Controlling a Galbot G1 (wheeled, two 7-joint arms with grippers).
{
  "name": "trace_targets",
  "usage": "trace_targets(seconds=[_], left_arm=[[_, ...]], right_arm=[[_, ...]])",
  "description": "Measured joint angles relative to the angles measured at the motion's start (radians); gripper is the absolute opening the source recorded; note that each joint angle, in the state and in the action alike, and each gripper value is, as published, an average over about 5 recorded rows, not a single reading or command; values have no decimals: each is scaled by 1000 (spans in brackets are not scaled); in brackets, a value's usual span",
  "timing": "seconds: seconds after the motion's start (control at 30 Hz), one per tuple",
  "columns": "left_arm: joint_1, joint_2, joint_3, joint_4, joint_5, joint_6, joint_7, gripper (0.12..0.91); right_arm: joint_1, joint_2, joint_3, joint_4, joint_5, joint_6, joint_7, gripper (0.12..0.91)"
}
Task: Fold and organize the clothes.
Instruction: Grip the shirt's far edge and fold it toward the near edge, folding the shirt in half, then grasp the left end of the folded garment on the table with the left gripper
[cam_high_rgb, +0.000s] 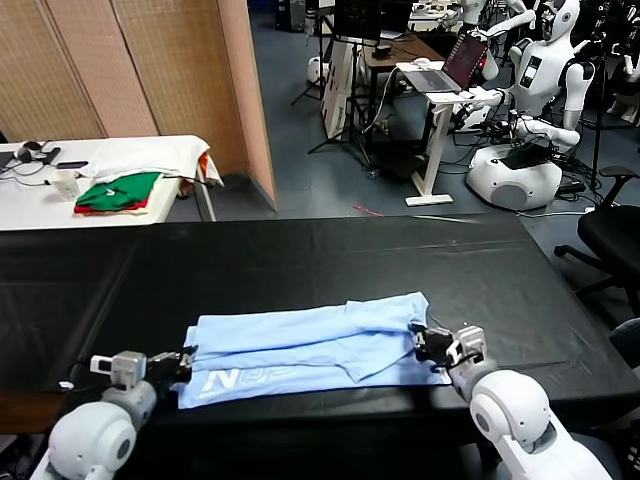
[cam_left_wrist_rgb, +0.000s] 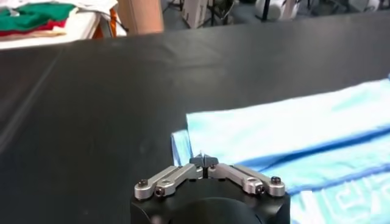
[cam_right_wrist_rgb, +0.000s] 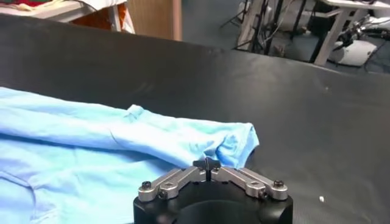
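Both grippers low at T-shirt (cam_high_rgb: 310, 345) side ends: left gripper (cam_high_rgb: 183, 363), right gripper (cam_high_rgb: 428, 345).

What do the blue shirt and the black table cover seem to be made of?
Shirt: thin soft knit, probably cotton, matte; it lies limp with soft creases and bears white printed letters. Table cover: smooth black sheet, perhaps vinyl or coated cloth; it gives a faint sheen.
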Motion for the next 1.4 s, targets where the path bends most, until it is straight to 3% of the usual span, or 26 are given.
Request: trace_targets(seconds=[0.1,0.2,0.33,0.4,0.8,1.0,1.13,1.4], left_arm=[[23,-6,-21,-32,-3,0,-5,787],[30,-15,-40,-58,-26,-16,-24,886],[1,-35,-42,-62,-102,-53,-76,905],[-25,-45,-35,-51,-125,-68,-84,906],[-130,-68,16,86,-169,-87,-71,907],[-155,-69,23,127,-183,-86,-69,896],[-154,-68,24,144,-184,-86,-60,758],[-169,-84,23,183,-226,-88,-54,264]], right_arm=[[23,23,15,-26,4,0,30,888],[57,45,10,-71,-14,12,55,904],[109,64,-26,-143,-35,46,62,907],[136,74,-48,-178,-40,55,62,907],[265,127,-136,-341,-66,76,66,899],[282,140,-148,-372,-77,78,65,781],[276,146,-149,-373,-87,79,63,607],[256,156,-140,-362,-100,84,63,448]])
